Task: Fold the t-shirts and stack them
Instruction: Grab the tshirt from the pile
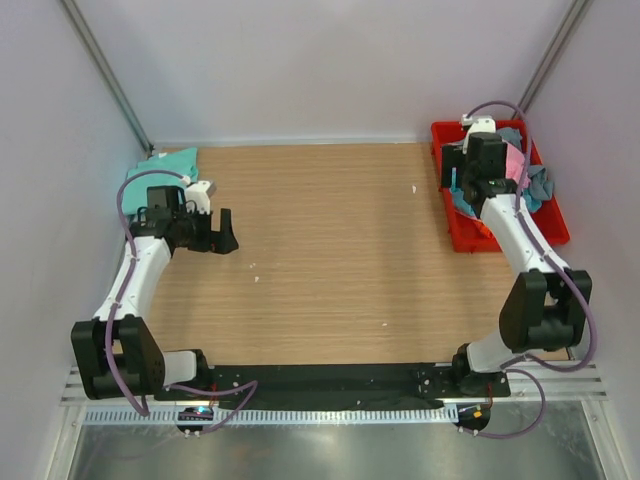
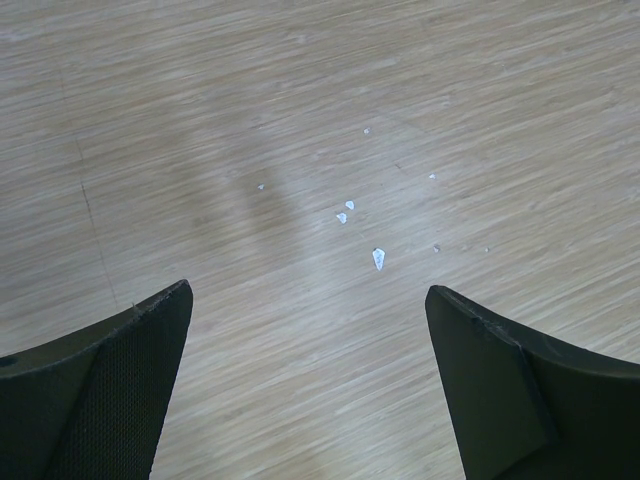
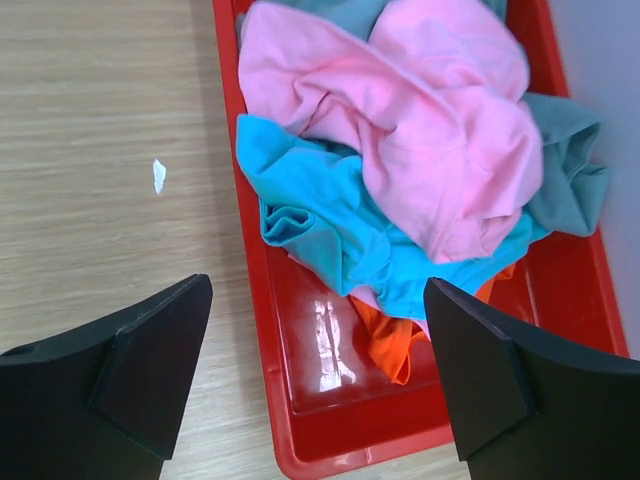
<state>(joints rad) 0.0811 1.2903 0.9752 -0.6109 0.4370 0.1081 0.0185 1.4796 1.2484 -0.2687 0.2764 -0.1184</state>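
Wood-grain tabletop [image 1: 330, 260] runs wide btwn the arms, a few white flecks [image 2: 378, 259] on it; L gripper [image 2: 308, 300] hangs over it, jaws spread, nothing held. R gripper [image 3: 318, 290], likewise spread & empty, sits above the glossy red bin [image 3: 300, 450] at the far-right edge, where the soft pink shirt [image 3: 420, 130] lies crumpled atop the turquoise shirt [image 3: 320, 210], w/ the grey-blue shirt [image 3: 570, 170] beside. Mint-green shirt [image 1: 165, 165] lies at the far-left corner.

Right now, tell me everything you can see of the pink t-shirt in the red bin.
The pink t-shirt is soft plain cloth, crumpled and unfolded, lying on top of the heap in the red bin. It rests across a turquoise-blue shirt, with a grey-blue shirt against one edge. No sleeve or collar stands out clearly. The open right end effector is clear of it.
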